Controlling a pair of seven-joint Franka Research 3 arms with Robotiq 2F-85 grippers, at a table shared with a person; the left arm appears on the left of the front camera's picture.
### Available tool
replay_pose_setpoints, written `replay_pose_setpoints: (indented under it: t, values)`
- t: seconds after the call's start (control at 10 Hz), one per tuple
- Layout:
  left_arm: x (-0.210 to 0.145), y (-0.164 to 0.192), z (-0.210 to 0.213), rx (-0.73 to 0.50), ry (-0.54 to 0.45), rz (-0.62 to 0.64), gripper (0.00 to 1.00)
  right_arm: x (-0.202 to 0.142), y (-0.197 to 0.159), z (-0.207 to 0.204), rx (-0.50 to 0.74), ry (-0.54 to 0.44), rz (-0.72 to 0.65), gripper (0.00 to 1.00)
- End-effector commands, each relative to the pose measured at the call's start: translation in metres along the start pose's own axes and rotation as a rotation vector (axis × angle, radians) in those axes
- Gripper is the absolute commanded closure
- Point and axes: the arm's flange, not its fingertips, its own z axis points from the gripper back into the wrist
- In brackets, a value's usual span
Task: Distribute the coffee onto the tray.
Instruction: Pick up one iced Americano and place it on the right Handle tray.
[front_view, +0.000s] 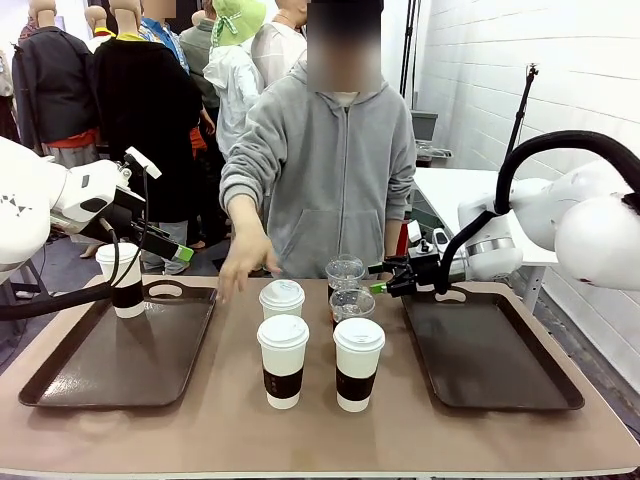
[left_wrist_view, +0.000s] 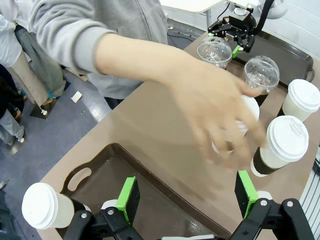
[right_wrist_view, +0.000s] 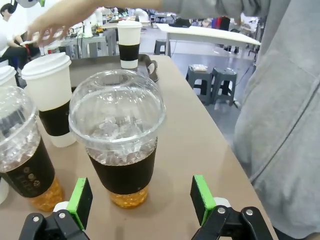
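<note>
Coffee stands mostly on the tan tabletop (front_view: 220, 420) between two dark brown plastic trays. Three tall white lidded paper cups with dark sleeves (front_view: 283, 360) are grouped mid-table, and two clear dome-lidded plastic cups of dark iced drink (front_view: 352, 303) stand just behind them. A fourth white paper cup (front_view: 122, 280) stands in the far left corner of the left tray (front_view: 130, 360). The right gripper (right_wrist_view: 141, 200) is spread wide and grips nothing, with the farther dome-lidded cup just ahead of its green pads, beside the right tray (front_view: 490, 360). The left gripper (left_wrist_view: 187, 195) hangs over the left tray, also spread and empty. The person's hand (front_view: 238, 265), blurred, reaches over the table near the rearmost paper cup.
</note>
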Motion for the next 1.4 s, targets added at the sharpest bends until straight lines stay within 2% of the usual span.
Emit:
replay_pose_setpoints:
  t: [0.0,1.3]
  values:
    - [-0.002,0.002,-0.001,-0.004,0.0,0.004,0.0,-0.003,-0.009,-0.01,0.017,-0.02,0.004,0.0]
    - [-0.002,0.002,-0.001,-0.004,0.0,0.004,0.0,-0.01,-0.009,-0.03,0.156,-0.014,-0.051,0.0]
